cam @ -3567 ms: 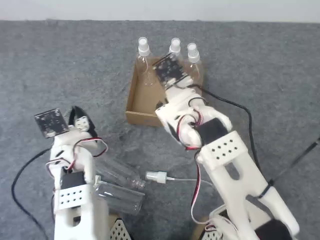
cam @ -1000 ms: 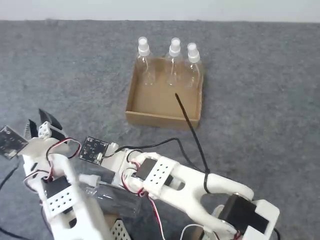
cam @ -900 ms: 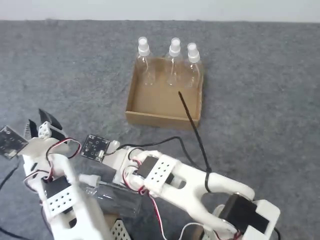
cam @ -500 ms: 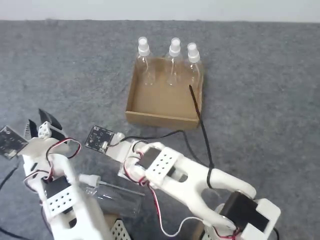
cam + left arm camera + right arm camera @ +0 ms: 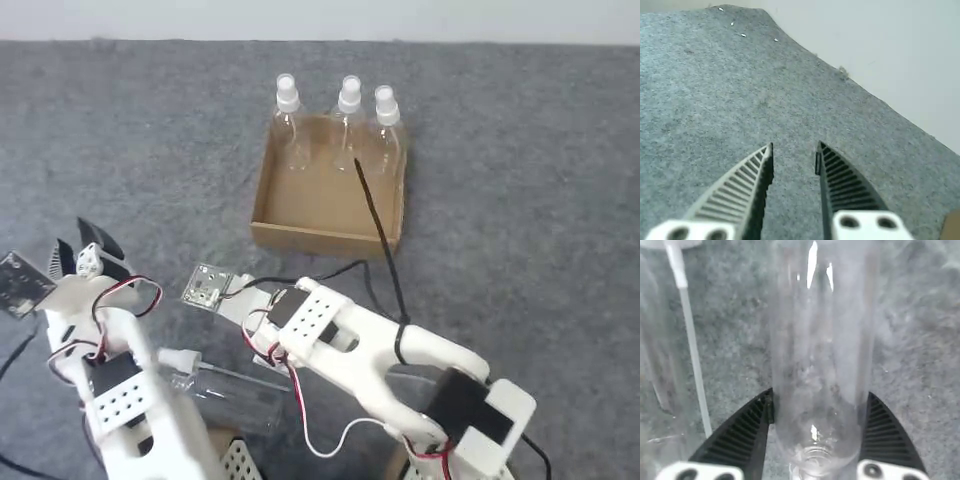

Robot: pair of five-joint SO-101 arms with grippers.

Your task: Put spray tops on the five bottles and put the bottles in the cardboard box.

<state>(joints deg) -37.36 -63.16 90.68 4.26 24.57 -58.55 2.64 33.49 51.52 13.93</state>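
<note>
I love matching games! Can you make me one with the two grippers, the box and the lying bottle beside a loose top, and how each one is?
1 left gripper
2 right gripper
3 cardboard box
4 bottle beside a loose top

A lying on the carpet
B open, holding nothing
C three bottles standing inside
D open around a topless bottle

Pairs: 1-B, 2-D, 3-C, 4-A

Three capped bottles [image 5: 348, 110] are standing along the cardboard box's [image 5: 262, 190] far wall, leaving its near half open. A black cable [image 5: 378, 235] is arching over its near wall. The right arm [image 5: 350, 345], its gripper [image 5: 818, 394] open around an uncapped bottle [image 5: 817, 330], is blocking the table's [image 5: 540, 220] near middle.
</note>
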